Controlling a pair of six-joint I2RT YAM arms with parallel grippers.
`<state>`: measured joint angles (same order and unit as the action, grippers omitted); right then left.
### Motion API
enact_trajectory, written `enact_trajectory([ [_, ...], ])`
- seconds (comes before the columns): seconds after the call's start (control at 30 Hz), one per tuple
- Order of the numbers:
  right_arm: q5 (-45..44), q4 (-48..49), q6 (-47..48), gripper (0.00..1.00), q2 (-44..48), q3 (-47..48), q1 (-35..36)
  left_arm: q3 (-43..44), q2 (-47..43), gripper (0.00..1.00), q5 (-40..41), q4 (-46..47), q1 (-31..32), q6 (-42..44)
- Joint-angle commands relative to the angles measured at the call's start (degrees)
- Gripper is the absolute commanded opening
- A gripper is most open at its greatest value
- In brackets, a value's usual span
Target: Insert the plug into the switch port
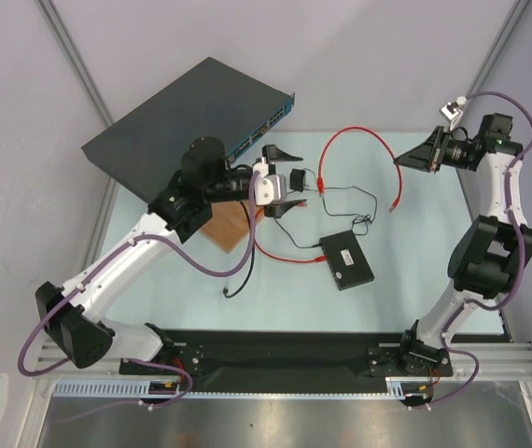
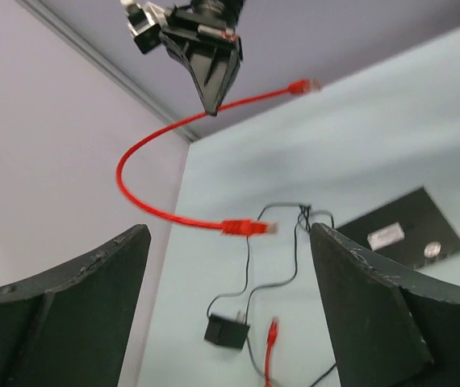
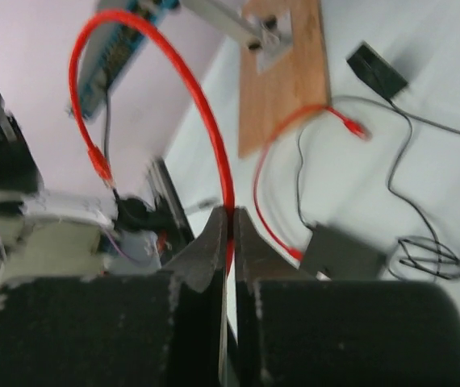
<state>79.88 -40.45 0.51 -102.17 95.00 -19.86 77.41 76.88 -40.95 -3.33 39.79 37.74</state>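
Top external view: right gripper (image 1: 400,161) was seen pressed together on the thin red cable (image 1: 355,131) partway along its length, raised above the table (image 1: 434,252). Right wrist view confirmed it: fingers (image 3: 206,242) were closed tight on the cable, which arched up and away from them.

The plug (image 1: 325,187) at the cable's long end was noted near the middle of the table, just beside the left gripper (image 1: 294,179); whether it was resting on the table cannot be told. From the left wrist it was seen ahead, between the two fingers, apart from both (image 2: 250,228). The cable's other connector (image 1: 397,206) was seen below the right gripper.

Left gripper was recorded spread wide, holding nothing.

The switch box (image 1: 348,261) was found lying flat near the table's middle, white label (image 2: 385,236) up, well apart from the plug. A second red cable (image 1: 275,252) was seen running to its left edge. The switch port itself could not be made out.

A small black cube (image 1: 299,177) on a thin wire, a wooden block (image 1: 227,229) and a large rack unit (image 1: 182,117) were noted to the left.
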Motion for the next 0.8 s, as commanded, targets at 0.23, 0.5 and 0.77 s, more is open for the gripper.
enact_trajectory([
  [0.23,-5.1,-46.7,45.0,0.00,-6.4,5.2,4.5,5.5,-0.9,0.74,-7.7,-35.8,0.0,44.2],
  [0.5,-6.1,-46.5,44.8,0.00,-4.7,3.0,8.3,5.8,1.0,0.65,-1.0,-47.9,6.3,61.5],
  [0.77,-6.6,-46.4,44.6,0.00,-1.9,0.1,10.9,3.3,2.7,0.63,5.4,-50.3,8.4,71.6],
])
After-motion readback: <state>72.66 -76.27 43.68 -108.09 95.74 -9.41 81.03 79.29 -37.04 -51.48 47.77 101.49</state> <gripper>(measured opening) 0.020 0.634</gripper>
